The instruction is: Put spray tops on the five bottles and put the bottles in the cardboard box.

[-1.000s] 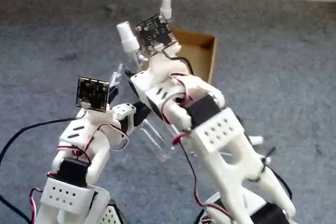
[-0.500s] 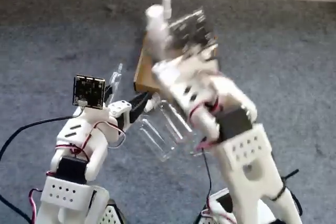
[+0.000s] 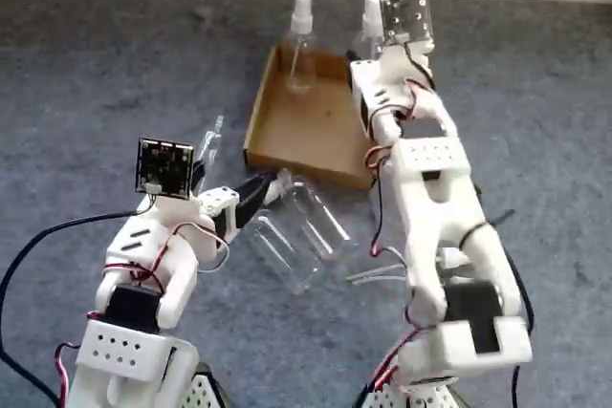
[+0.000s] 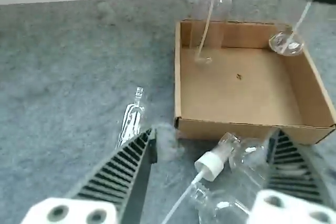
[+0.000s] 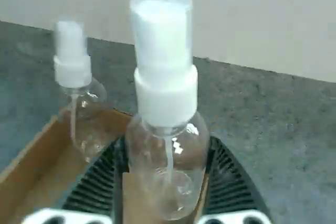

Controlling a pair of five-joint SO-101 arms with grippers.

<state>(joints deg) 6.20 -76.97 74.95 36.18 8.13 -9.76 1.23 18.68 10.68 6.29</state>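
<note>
**Capped bottle gripped at the box's far corner**

The bottle (image 5: 167, 177) in the right claw (image 5: 165, 148) is clear, round-shouldered plastic. A white spray top (image 5: 163, 66) sits on its neck and a thin dip tube runs down inside. The claw's ribbed black jaws are closed on the bottle's body from both sides, holding it upright at the far right corner of the cardboard box (image 3: 316, 131). Whether its base rests on the box floor cannot be told. A second bottle (image 3: 299, 54) of the same kind — also topped in white — stands inside the box at the far left corner. The box is a shallow open tray of plain brown card with low walls.

The left claw (image 4: 212, 137) is spread wide and holds nothing. It sits low just outside the box's near wall, its jaws on either side of a white cap (image 4: 209, 166) that lies among the clear lying bottles (image 3: 308, 226) — apart from both jaws. A small slim vial (image 4: 131, 120) of clear material lies near the box's left wall, close to one jaw. Everything rests on a grey surface (image 3: 115, 74) with a nubbly, carpet-like pile.
</note>
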